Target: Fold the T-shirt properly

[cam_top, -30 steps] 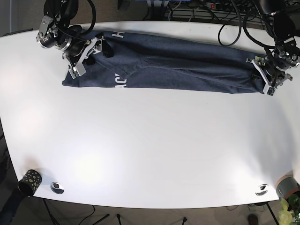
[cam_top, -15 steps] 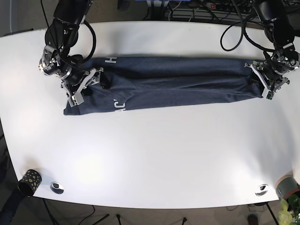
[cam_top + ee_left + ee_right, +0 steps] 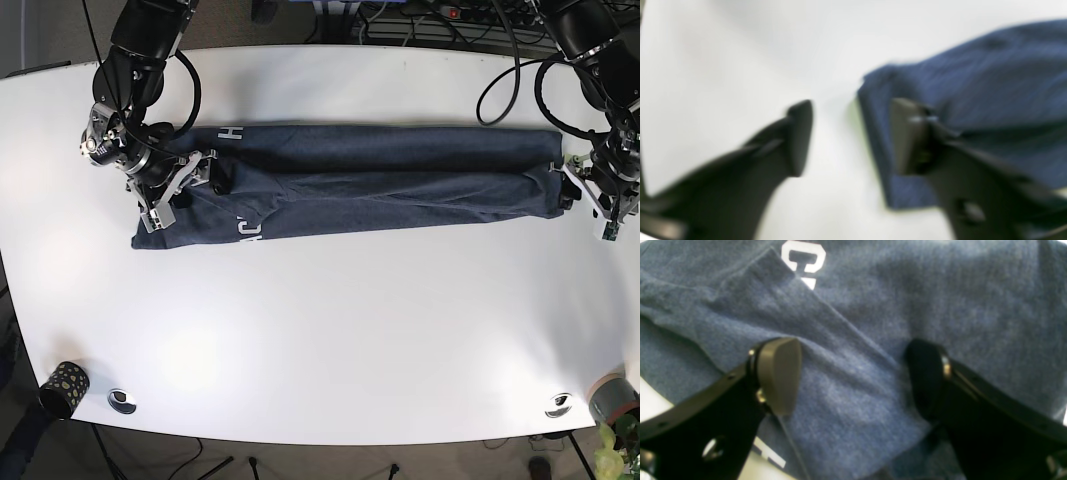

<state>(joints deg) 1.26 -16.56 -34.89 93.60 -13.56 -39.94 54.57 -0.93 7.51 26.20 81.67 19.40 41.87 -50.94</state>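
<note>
The navy T-shirt (image 3: 400, 180) lies folded into a long band across the back of the white table (image 3: 320, 320), with white lettering near its left end. My right gripper (image 3: 195, 188) hovers open over that left end. In the right wrist view its jaws (image 3: 853, 373) stand wide apart above the cloth (image 3: 853, 316), holding nothing. My left gripper (image 3: 572, 195) is open at the shirt's right end. In the blurred left wrist view (image 3: 853, 136) one finger is over the shirt's corner (image 3: 957, 76) and the other over bare table.
A dark dotted cup (image 3: 63, 388) stands at the front left corner. Metal discs (image 3: 122, 400) (image 3: 558, 405) sit near the front edge. A grey pot (image 3: 612, 398) is at the front right. Cables (image 3: 440, 20) run behind the table.
The shirt band has been drawn toward the front and straightened. My left gripper has let go of the right end and moved right, off the cloth. My right gripper moved toward the front.
</note>
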